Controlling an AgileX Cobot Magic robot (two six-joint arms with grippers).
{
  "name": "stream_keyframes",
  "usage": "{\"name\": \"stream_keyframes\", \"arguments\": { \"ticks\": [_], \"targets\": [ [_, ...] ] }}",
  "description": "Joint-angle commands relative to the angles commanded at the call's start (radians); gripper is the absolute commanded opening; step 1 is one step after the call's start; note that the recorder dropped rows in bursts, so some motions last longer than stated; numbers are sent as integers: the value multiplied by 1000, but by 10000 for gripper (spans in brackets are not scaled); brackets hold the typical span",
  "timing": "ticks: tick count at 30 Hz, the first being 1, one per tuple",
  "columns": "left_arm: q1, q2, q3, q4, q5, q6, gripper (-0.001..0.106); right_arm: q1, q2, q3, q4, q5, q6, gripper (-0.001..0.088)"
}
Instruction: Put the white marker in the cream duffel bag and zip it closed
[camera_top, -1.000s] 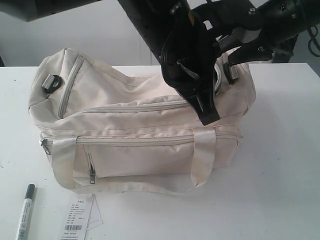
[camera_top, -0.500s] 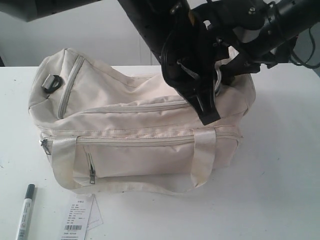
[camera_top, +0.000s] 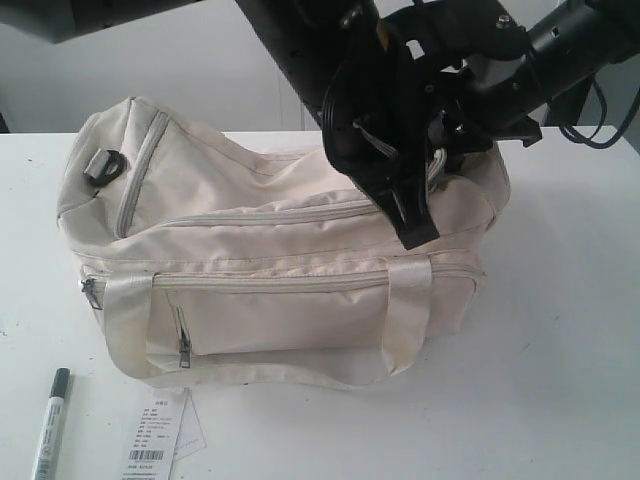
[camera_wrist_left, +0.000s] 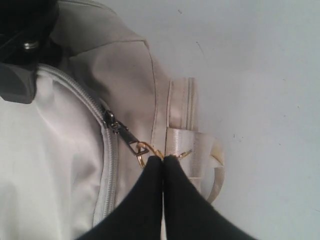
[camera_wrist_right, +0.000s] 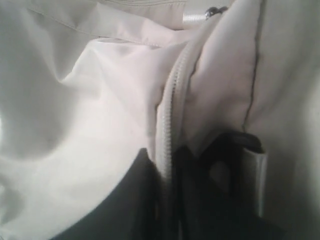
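Both grippers sit at one end of the soft cream duffel bag (camera_top: 280, 250): left gripper (camera_wrist_left: 162, 161) clamped on gold zip ring (camera_wrist_left: 144, 149); right gripper (camera_wrist_right: 167, 167) state indeterminate. Slim black-capped white marker (camera_top: 50, 425) lies well apart, on the left arm's side.

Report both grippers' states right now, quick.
Left gripper: closed, pinching the gold ring on the zipper pull of the cream duffel bag.
Right gripper: closed on the bag's zipper seam.
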Motion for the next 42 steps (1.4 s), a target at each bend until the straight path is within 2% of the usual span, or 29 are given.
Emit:
{"name": "stream_keyframes", "arguments": {
  "ticks": [8, 42],
  "targets": [
    [0, 0, 0, 0, 10, 0, 0, 0, 0, 0, 0, -8, 0, 0],
    [0, 0, 0, 27, 181, 0, 0, 0, 0, 0, 0, -14, -12, 0]
  ]
}}
